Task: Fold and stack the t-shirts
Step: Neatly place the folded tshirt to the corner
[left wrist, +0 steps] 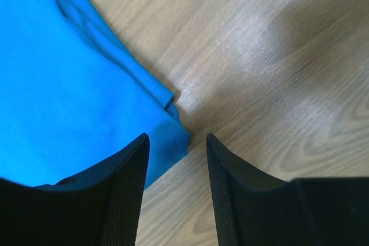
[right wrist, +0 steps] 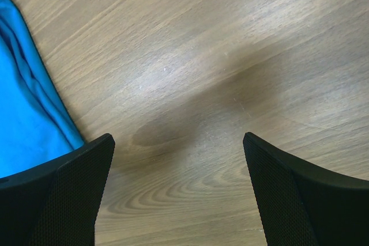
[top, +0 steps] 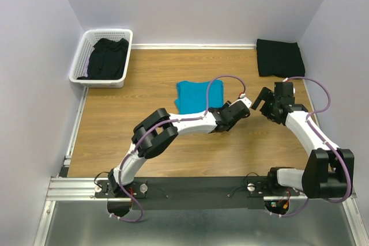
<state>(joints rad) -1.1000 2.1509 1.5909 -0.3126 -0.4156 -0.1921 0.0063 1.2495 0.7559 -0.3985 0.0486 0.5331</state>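
Observation:
A bright teal-blue t-shirt (top: 198, 95) lies folded in the middle of the table. My left gripper (top: 226, 114) hovers at its near right corner; in the left wrist view (left wrist: 177, 139) the jaws are open, with the shirt's corner (left wrist: 69, 79) below and between them, not gripped. My right gripper (top: 264, 105) is open and empty just right of the shirt, over bare wood (right wrist: 177, 137); the shirt's edge (right wrist: 23, 119) shows at the left there. A folded black t-shirt (top: 280, 57) lies at the back right. More black shirts (top: 106, 59) lie in the basket.
A white lattice basket (top: 81, 64) stands at the back left corner. Grey walls close in the table on the left, back and right. The black rail (top: 190, 188) with both arm bases runs along the near edge.

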